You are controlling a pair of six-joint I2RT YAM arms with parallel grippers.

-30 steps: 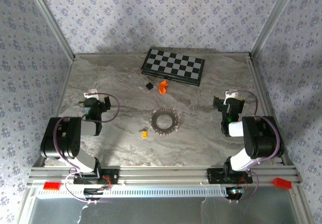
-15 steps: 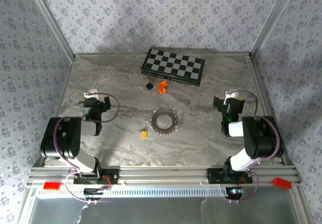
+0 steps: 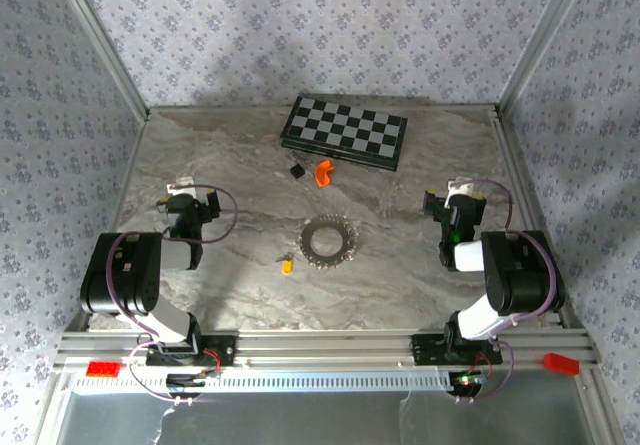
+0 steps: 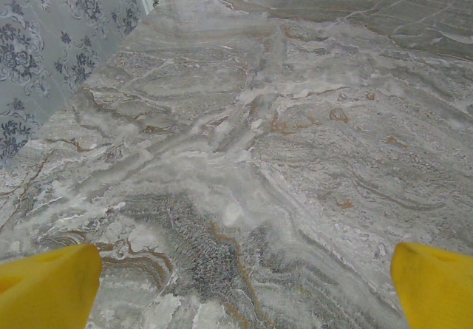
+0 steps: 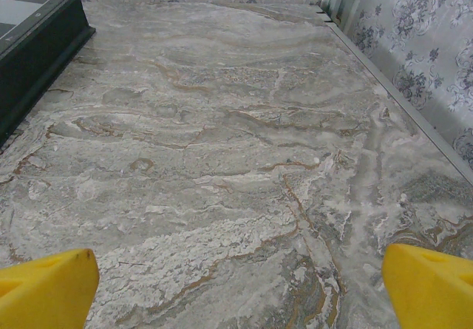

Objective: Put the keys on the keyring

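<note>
Much open table (image 3: 410, 285) surrounds the keyring (image 3: 346, 246), well off every edge.

the top view looks down from above and behind the arms on the whole table (image 3: 420, 285). each wrist view sits low and close, facing ahead past its claw: left claw (image 4: 240, 288), right claw (image 5: 236, 285). the chessboard (image 5: 33, 29), ahead-left of the right claw, also shows from above.

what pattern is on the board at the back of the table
Black-and-white checks: it's a chessboard, clearest in the top external view.
</note>
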